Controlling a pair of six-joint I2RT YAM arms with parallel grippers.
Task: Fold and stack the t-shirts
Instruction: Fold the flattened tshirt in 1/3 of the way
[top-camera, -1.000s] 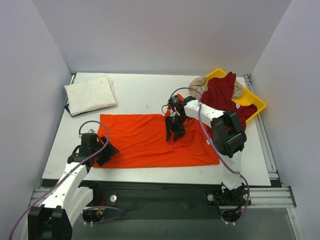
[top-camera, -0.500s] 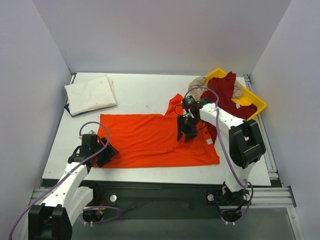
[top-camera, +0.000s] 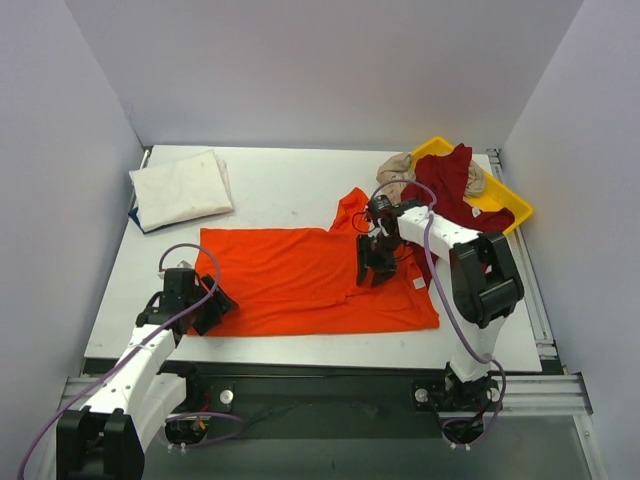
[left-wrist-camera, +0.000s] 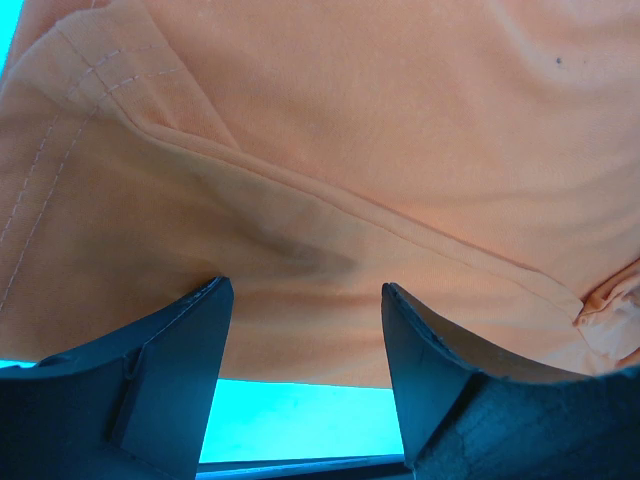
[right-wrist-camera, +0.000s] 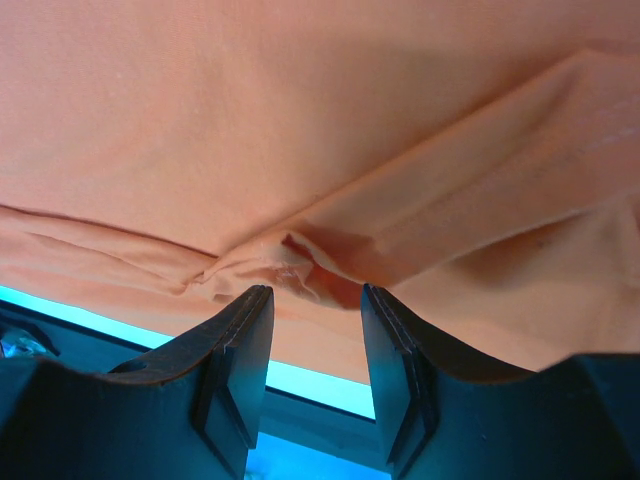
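Top external: orange t-shirt flat for folding; left fingers open at hem, right fingers half-open over crease, both empty.

The orange t-shirt is soft matt cloth with stitched hems; the yellow tray looks plastic.

Two arms on our rig: the left arm and right arm both wear white shells with chunky black joints, and a thin purple-grey cable loops along each. Our left gripper and right gripper are all black, with matte, wedge-shaped fingers up close.
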